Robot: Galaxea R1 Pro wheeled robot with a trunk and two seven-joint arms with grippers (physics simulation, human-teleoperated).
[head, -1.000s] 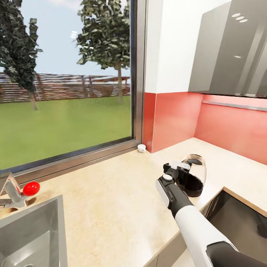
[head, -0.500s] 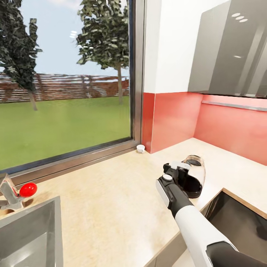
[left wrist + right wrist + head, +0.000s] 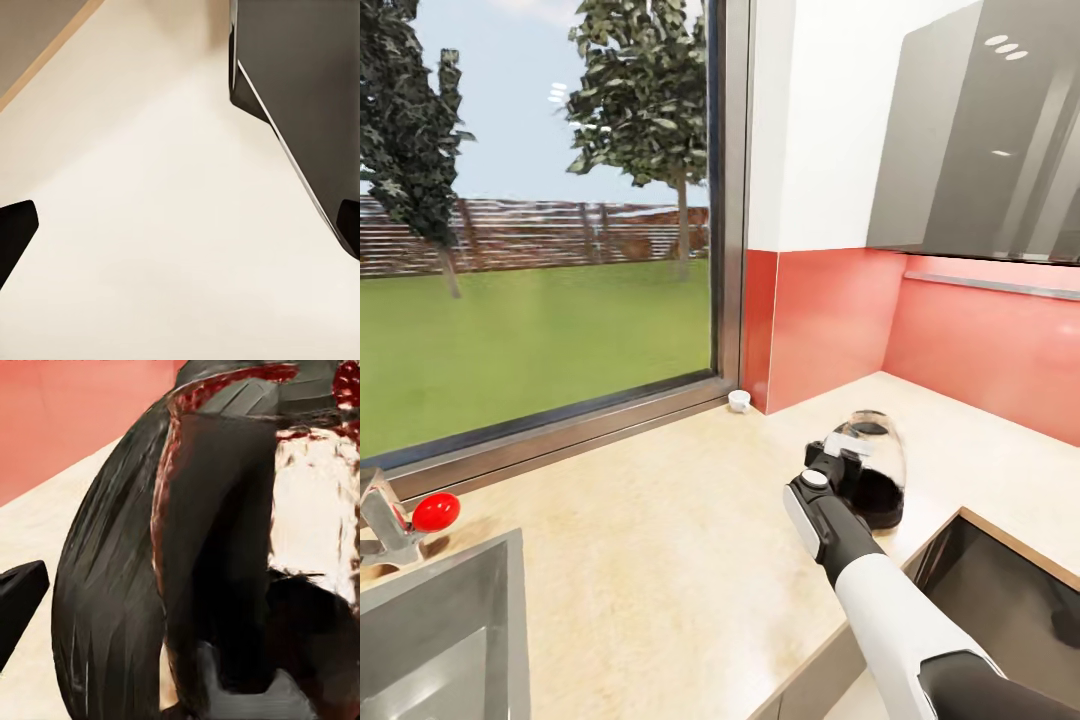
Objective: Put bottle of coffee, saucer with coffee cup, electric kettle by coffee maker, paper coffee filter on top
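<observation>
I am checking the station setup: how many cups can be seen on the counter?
1: a small white cup on the counter, in the corner by the window. Others may be out of view.

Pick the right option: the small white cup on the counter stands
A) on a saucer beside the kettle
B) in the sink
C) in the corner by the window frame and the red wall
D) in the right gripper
C: the small white cup stands in the countertop's back corner, where the window frame meets the red wall.
</observation>
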